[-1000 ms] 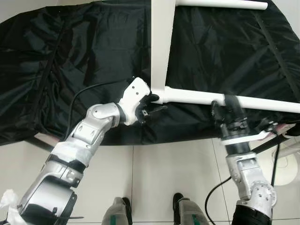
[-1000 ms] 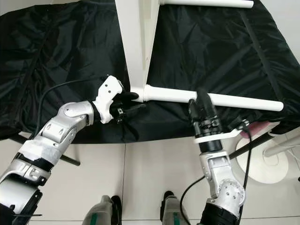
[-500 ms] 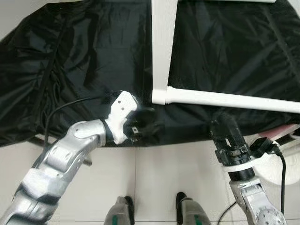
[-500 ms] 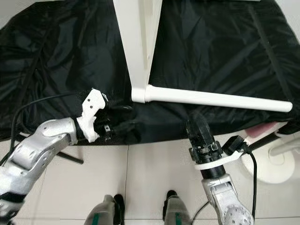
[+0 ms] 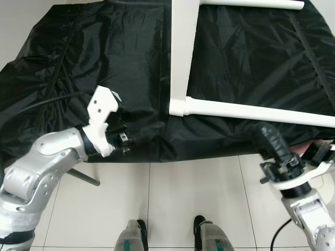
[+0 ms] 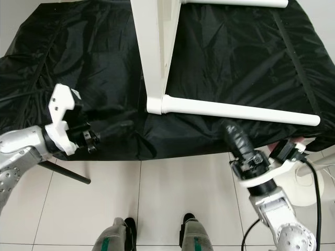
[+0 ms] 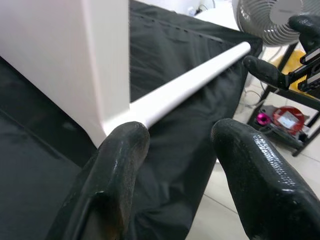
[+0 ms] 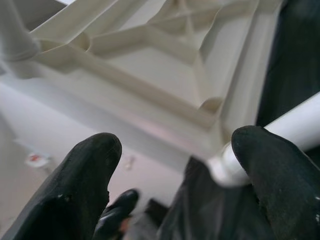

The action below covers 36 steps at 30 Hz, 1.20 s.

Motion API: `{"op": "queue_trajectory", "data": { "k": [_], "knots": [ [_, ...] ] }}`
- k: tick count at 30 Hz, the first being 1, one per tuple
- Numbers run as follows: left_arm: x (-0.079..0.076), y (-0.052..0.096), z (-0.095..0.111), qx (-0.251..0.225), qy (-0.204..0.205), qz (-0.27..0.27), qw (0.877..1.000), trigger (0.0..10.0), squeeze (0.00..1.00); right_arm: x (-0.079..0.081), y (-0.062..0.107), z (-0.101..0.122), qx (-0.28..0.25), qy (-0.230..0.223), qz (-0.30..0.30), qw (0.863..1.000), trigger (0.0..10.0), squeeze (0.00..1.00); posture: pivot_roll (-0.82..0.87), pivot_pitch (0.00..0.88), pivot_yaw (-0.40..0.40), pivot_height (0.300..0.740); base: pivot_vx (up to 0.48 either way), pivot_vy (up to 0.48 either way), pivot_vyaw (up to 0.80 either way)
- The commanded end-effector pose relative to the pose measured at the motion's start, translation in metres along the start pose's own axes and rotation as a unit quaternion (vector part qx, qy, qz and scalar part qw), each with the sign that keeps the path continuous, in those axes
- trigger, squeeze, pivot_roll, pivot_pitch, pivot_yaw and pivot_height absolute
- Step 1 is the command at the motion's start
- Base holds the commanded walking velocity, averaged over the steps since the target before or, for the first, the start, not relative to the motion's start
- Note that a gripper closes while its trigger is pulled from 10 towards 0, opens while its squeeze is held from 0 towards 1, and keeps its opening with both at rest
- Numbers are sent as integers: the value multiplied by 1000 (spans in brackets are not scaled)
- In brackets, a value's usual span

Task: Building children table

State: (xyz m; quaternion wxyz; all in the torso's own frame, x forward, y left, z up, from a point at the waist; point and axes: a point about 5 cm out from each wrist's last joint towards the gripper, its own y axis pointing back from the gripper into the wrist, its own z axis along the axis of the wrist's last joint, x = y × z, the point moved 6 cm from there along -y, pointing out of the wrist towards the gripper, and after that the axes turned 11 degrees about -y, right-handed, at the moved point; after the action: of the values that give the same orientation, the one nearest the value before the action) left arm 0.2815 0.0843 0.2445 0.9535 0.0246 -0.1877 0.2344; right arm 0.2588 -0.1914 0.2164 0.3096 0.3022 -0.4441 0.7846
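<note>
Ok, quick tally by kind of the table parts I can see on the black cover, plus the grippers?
White table top, standing on edge: 1
White table legs fitted to it: 2
Grippers, both open and off the parts: 2, left gripper, right gripper
Total: 5

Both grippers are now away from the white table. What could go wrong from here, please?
1. The white tabletop stands on its edge on the black cloth, and neither the left gripper nor the right gripper holds it, so it may tip over.
2. The attached leg reaches out sideways near the cloth's front edge; a bump from the right gripper below it might swing or loosen it.
3. The cloth is wrinkled and looks smooth, so the tabletop could slide.
</note>
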Motion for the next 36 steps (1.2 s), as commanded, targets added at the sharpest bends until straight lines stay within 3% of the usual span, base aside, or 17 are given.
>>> {"op": "queue_trajectory", "data": {
  "k": [1,3,10,11,13,18,21,22,23,24,26,27,31,36],
  "knots": [
    [11,4,-4,15,-1,31,999,10000,0,-8,2,6,-17,20,-27,999,10000,0,-13,197,66,740,0,0,0],
    [28,5,-8,16,-3,88,996,10000,0,-16,-6,19,-55,64,-63,994,10000,0,-27,171,58,740,0,0,0],
    [47,4,-23,26,6,171,985,10000,0,-19,-19,25,-84,145,-102,981,10000,0,-42,143,56,740,0,0,0],
    [54,2,-30,24,22,213,977,10000,0,-26,-24,27,-92,180,-132,970,10000,0,-60,103,65,740,0,0,0],
    [58,0,-35,20,30,239,970,10000,0,-31,-27,29,-94,218,-151,959,10000,0,-59,99,66,740,0,0,0],
    [71,-1,-49,41,31,298,953,10000,0,-46,-32,30,-83,259,-192,943,10000,0,-61,83,73,740,0,0,0],
    [83,1,-63,51,48,340,938,10000,0,-74,-28,37,-65,357,-283,888,10000,0,-72,62,79,740,0,0,0],
    [83,1,-63,51,48,340,938,10000,0,-74,-28,37,-65,357,-283,888,10000,0,-72,62,79,740,0,0,0],
    [85,2,-65,51,49,349,934,10000,0,-79,-27,38,-61,382,-297,873,10000,0,-72,62,79,740,0,0,0],
    [85,2,-65,51,49,349,934,10000,0,-79,-27,38,-61,382,-297,873,10000,0,-72,62,79,740,0,0,0],
    [90,3,-81,80,32,378,922,10000,0,-87,-27,33,-45,450,-311,836,10000,0,-83,40,72,740,0,0,0],
    [91,2,-84,83,29,386,918,10000,0,-88,-27,32,-40,470,-312,825,10000,0,-83,35,71,740,0,0,0],
    [92,2,-91,83,40,402,911,10000,0,-90,-30,28,-35,482,-310,819,10000,0,-85,29,67,740,0,0,0],
    [87,-5,-115,140,14,397,907,10000,0,-94,-36,19,-30,499,-306,810,10000,0,-78,17,88,740,0,0,0]
  ]
}}
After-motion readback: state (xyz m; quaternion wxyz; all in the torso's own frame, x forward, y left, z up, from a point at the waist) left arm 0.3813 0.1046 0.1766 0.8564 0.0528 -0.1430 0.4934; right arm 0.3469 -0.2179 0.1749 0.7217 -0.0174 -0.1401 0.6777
